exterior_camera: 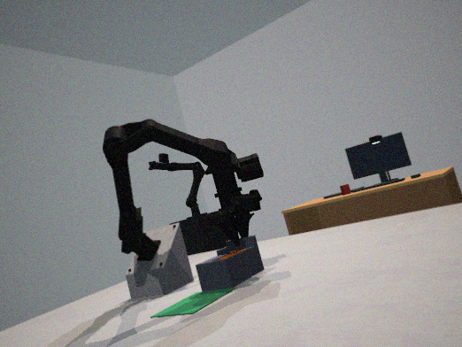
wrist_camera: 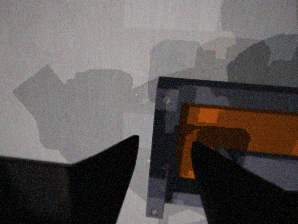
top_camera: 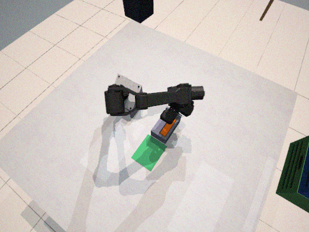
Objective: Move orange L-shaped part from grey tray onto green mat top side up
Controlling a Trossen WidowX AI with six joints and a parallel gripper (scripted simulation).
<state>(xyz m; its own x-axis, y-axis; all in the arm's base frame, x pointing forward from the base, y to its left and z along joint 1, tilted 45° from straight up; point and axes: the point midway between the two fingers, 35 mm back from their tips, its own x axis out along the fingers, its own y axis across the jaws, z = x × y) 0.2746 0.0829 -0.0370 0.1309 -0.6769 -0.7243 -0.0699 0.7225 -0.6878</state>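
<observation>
The orange L-shaped part (top_camera: 167,129) (exterior_camera: 231,256) (wrist_camera: 272,120) lies in the pocket of the grey tray (top_camera: 156,130) (exterior_camera: 245,267) (wrist_camera: 158,130) and looks level. My gripper (exterior_camera: 239,242) (wrist_camera: 165,144) is partly open and empty, pointing down at the tray's far end from the mat. In the wrist view one fingertip appears over the part's L-shaped end and the other outside the tray's end wall. Whether a fingertip touches the part cannot be told. The gripper hides the L-shaped end in the top view. The green mat (top_camera: 143,154) (exterior_camera: 192,304) is bare, beside the tray's near end.
The arm's grey base block (top_camera: 125,81) (exterior_camera: 177,261) stands left of the tray. A green bin (top_camera: 291,174) stands at the far right, off the table. A wooden desk (exterior_camera: 354,210) with a monitor and a second arm (exterior_camera: 195,186) are in the background.
</observation>
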